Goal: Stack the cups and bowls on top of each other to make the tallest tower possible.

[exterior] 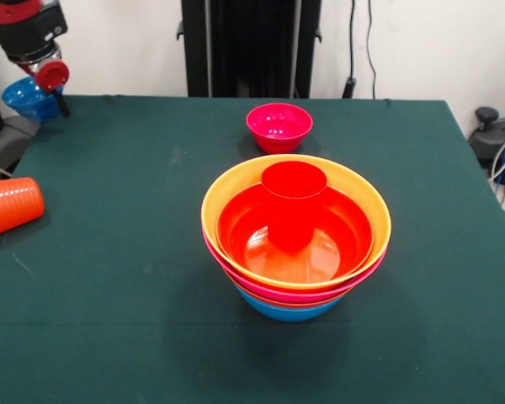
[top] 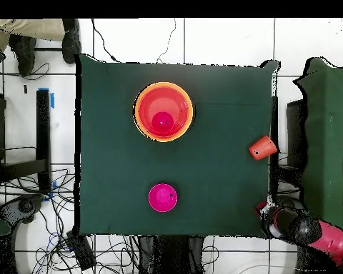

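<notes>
The tower (exterior: 295,244) stands mid-table, with a medium blue bowl (exterior: 288,310) as its base. Above that come pink (exterior: 236,271) and red-orange rims, then a large yellow-orange bowl (exterior: 215,202), with a wide red-orange bowl (exterior: 320,244) inside it. A smooth red cup (exterior: 294,192) stands upright in the top bowl. No purple bowl shows. The tower also shows in the overhead view (top: 163,111). A small magenta bowl (exterior: 279,126) sits behind the tower. The ribbed orange cup (exterior: 8,206) lies on its side at the left edge. My gripper (exterior: 59,99) is off the far left corner and seems shut on the small blue bowl (exterior: 27,98).
The arm (top: 299,230) hangs outside the table's corner in the overhead view. The magenta bowl (top: 163,198) and the orange cup (top: 262,148) also show there. Cables and a black stand (exterior: 251,46) lie beyond the table. A person's legs (top: 31,32) show at the overhead view's top left.
</notes>
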Robot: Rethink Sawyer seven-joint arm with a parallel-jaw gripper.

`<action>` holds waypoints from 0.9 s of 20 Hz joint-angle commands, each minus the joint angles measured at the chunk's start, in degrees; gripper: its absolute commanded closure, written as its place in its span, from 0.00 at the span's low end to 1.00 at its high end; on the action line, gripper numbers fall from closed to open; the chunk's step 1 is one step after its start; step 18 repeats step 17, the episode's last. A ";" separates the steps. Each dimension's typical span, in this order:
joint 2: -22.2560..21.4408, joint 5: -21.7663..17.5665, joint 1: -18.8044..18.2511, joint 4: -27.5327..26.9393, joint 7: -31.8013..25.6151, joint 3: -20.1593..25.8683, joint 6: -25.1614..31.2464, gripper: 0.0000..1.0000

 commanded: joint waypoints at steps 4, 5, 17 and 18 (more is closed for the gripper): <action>0.59 -0.80 -0.08 6.46 -5.39 5.27 -8.83 0.00; 0.30 -0.88 -0.25 6.90 -5.05 5.19 -9.24 0.00; 2.05 -0.08 -1.15 6.34 -6.96 6.05 -7.96 0.00; 2.05 -0.08 -1.15 6.34 -6.96 6.05 -7.96 0.00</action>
